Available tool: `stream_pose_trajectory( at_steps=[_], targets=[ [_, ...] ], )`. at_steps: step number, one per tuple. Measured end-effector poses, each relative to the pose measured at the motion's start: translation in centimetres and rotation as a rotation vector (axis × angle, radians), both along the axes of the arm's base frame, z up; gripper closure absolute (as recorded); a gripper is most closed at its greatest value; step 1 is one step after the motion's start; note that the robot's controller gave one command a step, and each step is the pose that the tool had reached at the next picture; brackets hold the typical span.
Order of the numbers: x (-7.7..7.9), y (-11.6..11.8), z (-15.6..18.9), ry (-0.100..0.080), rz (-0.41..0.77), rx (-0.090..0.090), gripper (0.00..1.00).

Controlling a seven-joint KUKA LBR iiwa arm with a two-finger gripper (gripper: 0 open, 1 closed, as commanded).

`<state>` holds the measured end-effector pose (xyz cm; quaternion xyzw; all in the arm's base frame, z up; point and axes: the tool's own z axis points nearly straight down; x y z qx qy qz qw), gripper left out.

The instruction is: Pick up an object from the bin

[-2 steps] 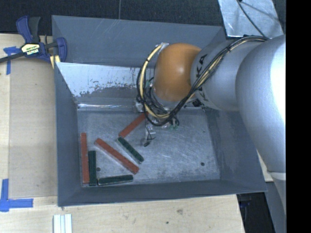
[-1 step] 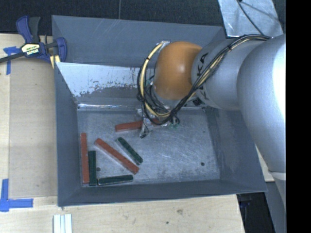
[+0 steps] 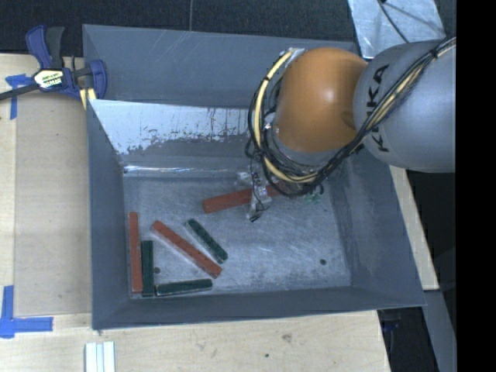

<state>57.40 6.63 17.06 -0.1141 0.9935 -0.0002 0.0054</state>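
Bin (image 3: 101, 208) of grey metal, its walls sloping to a flat floor, takes the KUKA arm (image 3: 411, 107) reaching in over the right rim, with the orange wrist cover (image 3: 322, 99) hanging above the floor's far middle. Five flat sticks lie clustered toward the floor's near left corner. A red stick (image 3: 134, 252) and a dark green stick (image 3: 146, 268) run along the left wall, a green stick (image 3: 184, 287) lies along the near wall, and an orange-red stick (image 3: 186, 248) and a green slanted stick (image 3: 206, 240) sit beside them. Apart from these, a reddish-brown stick (image 3: 225, 203) lies near the floor's centre, its right end meeting the tool (image 3: 258, 200). Whether the tool is spread or pinching that end cannot be told. Lying alone, this stick likely offers the easier pick, with open floor toward the right wall and near edge for moving clear.
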Motion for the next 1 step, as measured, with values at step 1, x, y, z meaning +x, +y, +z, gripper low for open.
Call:
stream_pose_trajectory(
  at_steps=[1],
  targets=[
    [0.57, -0.76, 6.29, 0.0, -0.007, 0.0, 1.0]
  ],
)
